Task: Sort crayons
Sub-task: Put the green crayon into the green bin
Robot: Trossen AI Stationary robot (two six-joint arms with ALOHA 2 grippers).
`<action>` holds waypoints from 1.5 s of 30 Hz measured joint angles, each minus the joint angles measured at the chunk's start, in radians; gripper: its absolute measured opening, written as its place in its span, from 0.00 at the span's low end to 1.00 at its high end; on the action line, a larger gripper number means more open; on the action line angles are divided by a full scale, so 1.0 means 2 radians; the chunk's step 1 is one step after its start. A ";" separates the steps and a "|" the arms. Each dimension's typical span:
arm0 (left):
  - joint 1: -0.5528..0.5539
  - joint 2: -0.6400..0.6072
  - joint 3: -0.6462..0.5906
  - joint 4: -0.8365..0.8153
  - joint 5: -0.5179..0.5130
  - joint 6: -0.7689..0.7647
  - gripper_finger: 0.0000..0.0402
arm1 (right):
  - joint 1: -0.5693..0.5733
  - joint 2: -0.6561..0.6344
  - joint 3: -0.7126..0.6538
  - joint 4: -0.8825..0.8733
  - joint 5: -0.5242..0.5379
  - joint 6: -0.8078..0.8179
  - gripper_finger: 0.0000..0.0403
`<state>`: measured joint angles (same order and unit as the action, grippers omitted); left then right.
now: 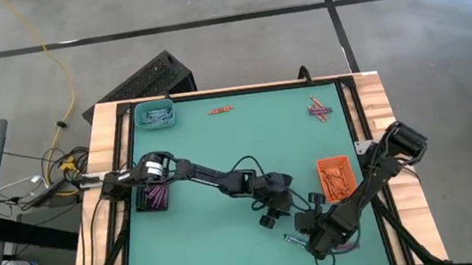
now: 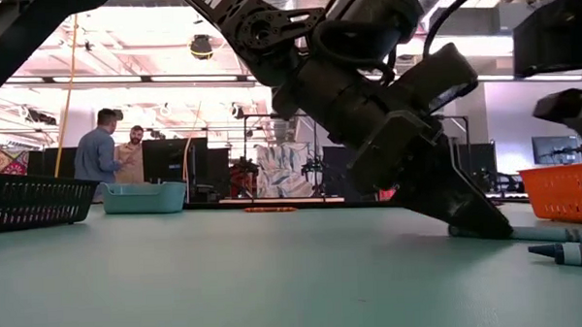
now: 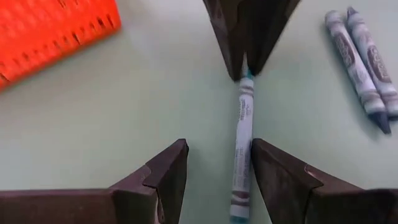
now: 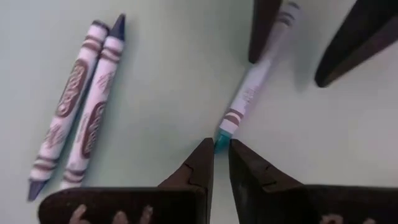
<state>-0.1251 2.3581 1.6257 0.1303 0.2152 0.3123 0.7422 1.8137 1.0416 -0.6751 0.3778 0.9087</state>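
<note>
The high view shows the whole green table (image 1: 230,240): the left gripper (image 1: 282,209) and the right gripper (image 1: 306,239) meet near the front right part, just beside the orange tray (image 1: 336,177). From that view the crayon between them cannot be seen. The wrist views show it well.

In the left wrist view, a teal crayon (image 3: 241,152) with a pale paper wrapper lies flat on the table. The left gripper (image 3: 219,171) has its 2 fingers partly open, 1 on each side of the crayon, and it holds nothing; the crayon lies close to one finger. The right gripper (image 3: 247,68), seen farther off, has its 2 fingers nearly closed and pinches the teal tip of this crayon.

The right wrist view shows the same grip from the other side: the right gripper (image 4: 221,152) clamps the teal tip, and the crayon (image 4: 249,99) runs away from it toward the left gripper's fingers (image 4: 264,31).

Just beside, 2 blue-grey crayons (image 4: 78,118) lie together, touching along their length, with pale wrappers and dark tips.

Only the low view shows the room: 2 people (image 2: 111,150) stand far behind the table, near a teal tray (image 2: 145,197). A black tray (image 2: 35,200) stands at the left.

In the high view, orange-red crayons (image 1: 220,110) lie at the far edge, and a mixed small pile (image 1: 320,109) lies at the far right.
</note>
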 joint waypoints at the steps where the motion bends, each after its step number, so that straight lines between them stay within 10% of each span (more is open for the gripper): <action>1: 0.001 0.000 0.000 -0.009 0.005 0.000 0.42 | -0.003 0.000 0.000 0.000 0.000 -0.005 0.16; 9: 0.003 -0.001 0.001 -0.041 0.008 0.020 0.38 | -0.012 0.000 0.000 0.002 0.002 -0.014 0.16; 18: -0.006 -0.001 0.001 -0.056 0.004 0.065 0.03 | -0.009 0.000 0.000 0.003 0.001 -0.010 0.16; 45: -0.008 -0.084 -0.001 -0.248 -0.175 0.135 0.01 | 0.027 -0.123 0.001 -0.016 0.065 -0.004 0.16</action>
<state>-0.1413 2.1908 1.6238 -0.3664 -0.1342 0.5816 0.7967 1.5684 1.0428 -0.7071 0.5068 0.9009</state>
